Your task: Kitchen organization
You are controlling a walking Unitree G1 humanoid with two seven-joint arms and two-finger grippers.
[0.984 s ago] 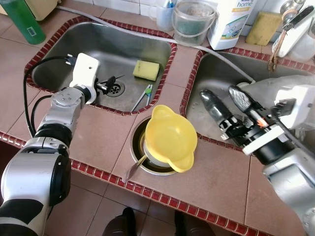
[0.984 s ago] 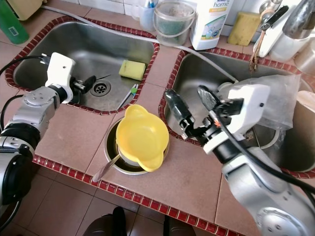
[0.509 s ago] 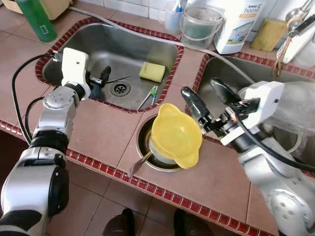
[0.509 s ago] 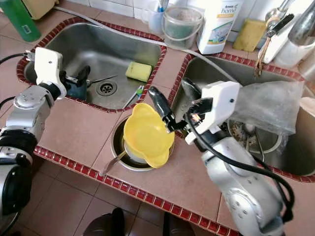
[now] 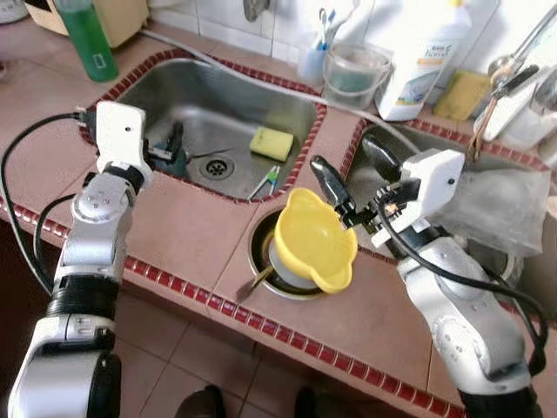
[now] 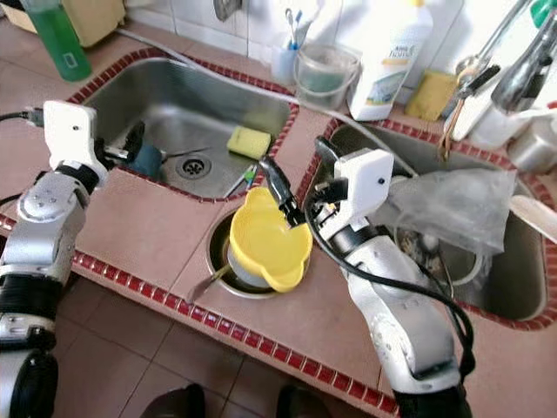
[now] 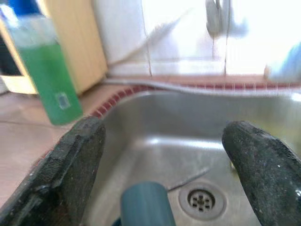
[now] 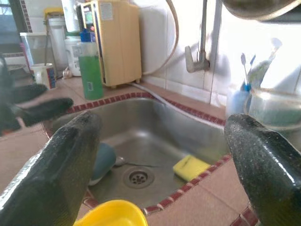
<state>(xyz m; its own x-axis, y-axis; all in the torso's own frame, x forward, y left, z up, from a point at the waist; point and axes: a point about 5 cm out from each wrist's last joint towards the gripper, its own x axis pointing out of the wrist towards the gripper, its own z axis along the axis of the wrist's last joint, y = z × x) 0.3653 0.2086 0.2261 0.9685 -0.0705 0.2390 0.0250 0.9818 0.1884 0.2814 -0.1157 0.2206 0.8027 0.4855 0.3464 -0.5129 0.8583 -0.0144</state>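
Observation:
A yellow bowl (image 5: pixel 315 241) rests tilted on a metal pot (image 5: pixel 259 258) standing on the tiled counter; a spoon handle (image 5: pixel 251 283) sticks out of the pot. My right gripper (image 5: pixel 352 172) is open just behind the bowl, with one finger over its far rim. In the left sink (image 5: pixel 218 96) lie a yellow sponge (image 5: pixel 271 143), a green-and-white brush (image 5: pixel 268 180) and a teal object (image 5: pixel 172 162). My left gripper (image 5: pixel 171 144) hangs open over the sink's left side, right above the teal object (image 7: pixel 146 205).
A green bottle (image 5: pixel 85 39) stands at the back left. A toothbrush cup (image 5: pixel 312 61), a clear tub (image 5: pixel 352 74) and a white detergent bottle (image 5: pixel 422 61) line the back. The right sink (image 5: pixel 409 144) holds dishes under a plastic bag (image 5: pixel 509 205). A hose (image 5: pixel 261 71) crosses the counter.
The camera has tilted up a little. My right gripper has swung left from over the right sink to the yellow bowl's far rim. The left gripper stays over the left sink.

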